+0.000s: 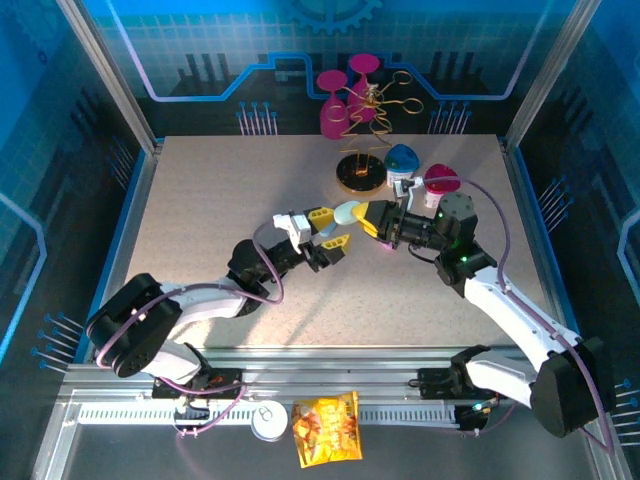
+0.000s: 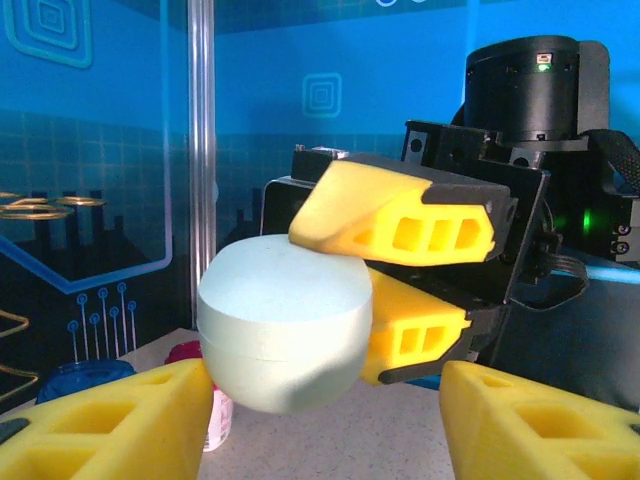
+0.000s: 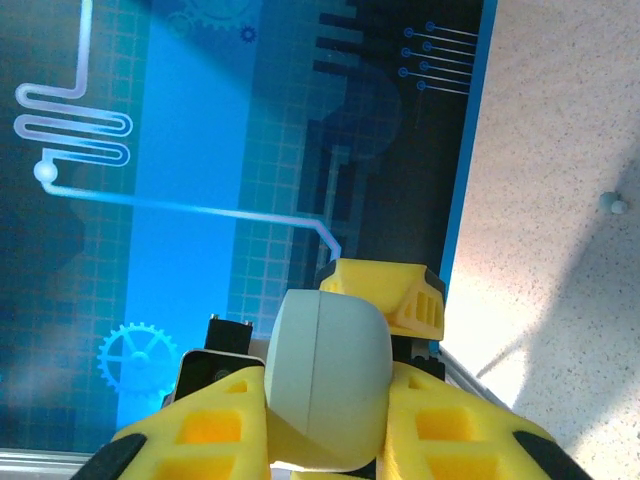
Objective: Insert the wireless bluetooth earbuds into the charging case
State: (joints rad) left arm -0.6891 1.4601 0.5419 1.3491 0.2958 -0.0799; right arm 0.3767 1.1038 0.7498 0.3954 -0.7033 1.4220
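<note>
Holding a pale mint, pill-shaped plastic charging case [image 1: 350,212] mid-air at the centre of the overhead frame, clamped narrowly by one end in the yellow-fingered right pincer [image 1: 370,218]. Looks early: lid seam closed, nothing seated yet. Lying on the speckled tabletop [image 3: 560,300], upper right of the right wrist frame: one tiny pale plastic bud [image 3: 615,204], probably an earbud. Left pincer [image 1: 332,228] opposite, fingers spread around the case's free end; contact impossible to tell.

I can't tell what the tiny pale speck [image 3: 617,204] on the bench [image 3: 560,120] is (too small), and my left pincer [image 2: 325,405] is cut off at the bottom edge.
</note>
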